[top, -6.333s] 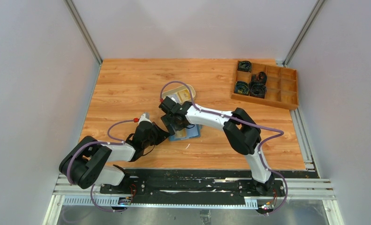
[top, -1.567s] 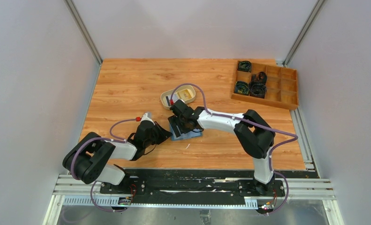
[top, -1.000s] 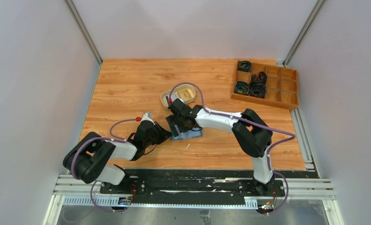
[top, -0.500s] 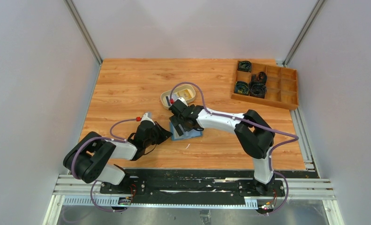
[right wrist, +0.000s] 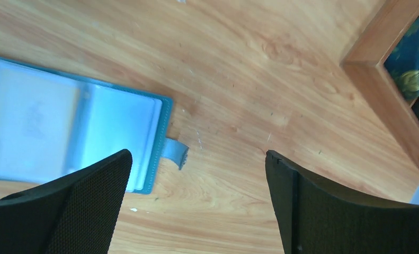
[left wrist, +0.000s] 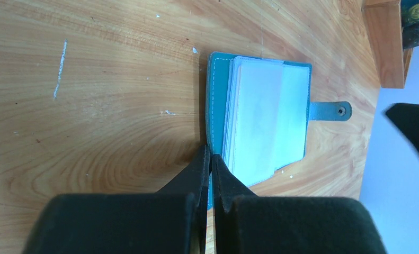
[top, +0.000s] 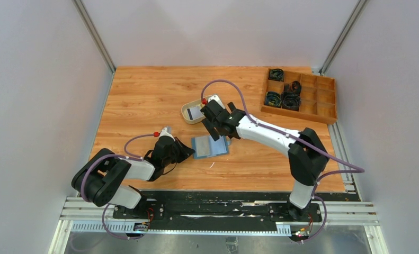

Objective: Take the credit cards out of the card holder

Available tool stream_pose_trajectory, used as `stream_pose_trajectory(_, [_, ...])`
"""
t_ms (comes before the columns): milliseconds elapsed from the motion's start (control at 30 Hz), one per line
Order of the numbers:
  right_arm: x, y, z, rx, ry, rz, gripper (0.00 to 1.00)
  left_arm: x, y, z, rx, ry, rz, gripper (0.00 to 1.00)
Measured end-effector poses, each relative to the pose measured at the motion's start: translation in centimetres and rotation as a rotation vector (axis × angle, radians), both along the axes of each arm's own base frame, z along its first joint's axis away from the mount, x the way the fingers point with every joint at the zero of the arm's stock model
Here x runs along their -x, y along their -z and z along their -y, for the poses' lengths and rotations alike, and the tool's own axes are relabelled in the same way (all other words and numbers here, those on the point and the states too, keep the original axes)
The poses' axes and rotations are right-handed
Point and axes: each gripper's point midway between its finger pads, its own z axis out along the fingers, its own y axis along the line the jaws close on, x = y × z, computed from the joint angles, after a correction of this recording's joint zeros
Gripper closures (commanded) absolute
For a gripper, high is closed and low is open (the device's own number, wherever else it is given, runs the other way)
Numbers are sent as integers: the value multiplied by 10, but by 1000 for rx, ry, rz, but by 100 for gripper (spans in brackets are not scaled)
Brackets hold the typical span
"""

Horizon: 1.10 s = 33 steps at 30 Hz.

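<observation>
The card holder [top: 211, 146], a blue wallet, lies open on the table with its pale inner pockets up. I cannot tell whether any card is in them. It also shows in the left wrist view [left wrist: 265, 124] and the right wrist view [right wrist: 64, 129], with its closing tab [right wrist: 175, 152] sticking out. My left gripper [top: 190, 152] [left wrist: 211, 159] is shut on the wallet's teal left edge. My right gripper [top: 219, 131] [right wrist: 198, 154] is open and empty, raised beyond the wallet's far right corner. A whitish credit card [top: 195, 112] with a dark stripe lies in the cream tray [top: 186, 117].
My right wrist hides part of the cream tray. A wooden compartment box [top: 301, 95] with dark coiled items stands at the back right; its corner shows in the right wrist view [right wrist: 392, 79] and the left wrist view [left wrist: 390, 42].
My right gripper has lifted off the wallet and moved back and right, with its fingers open. The wallet now lies uncovered. My left arm has not moved.
</observation>
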Motion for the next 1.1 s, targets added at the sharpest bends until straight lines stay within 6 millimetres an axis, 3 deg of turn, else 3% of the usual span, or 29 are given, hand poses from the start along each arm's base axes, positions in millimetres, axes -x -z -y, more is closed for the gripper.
stream_pose_trajectory(100, [0,-30,-18,-95,-35,50,0,0,0,0,1,1,0,100])
stream_pose_trajectory(200, [9,-39,-47,-178,-98,42,0,0,0,1,1,2,0,100])
stream_pose_trajectory(333, [26,-18,-85,-249,-166,-44,0,-1,0,1,2,3,0,100])
stream_pose_trajectory(433, [33,4,-97,-262,-176,-106,1,-1,0,1,2,3,0,100])
stream_pose_trajectory(600, [37,33,-107,-260,-167,-177,1,-1,0,1,2,3,0,100])
stream_pose_trajectory(833, [35,44,-116,-281,-162,-195,2,-1,0,2,3,4,1,100])
stream_pose_trajectory(1100, [35,60,-113,-246,-148,-208,2,-2,1,3,4,5,0,100])
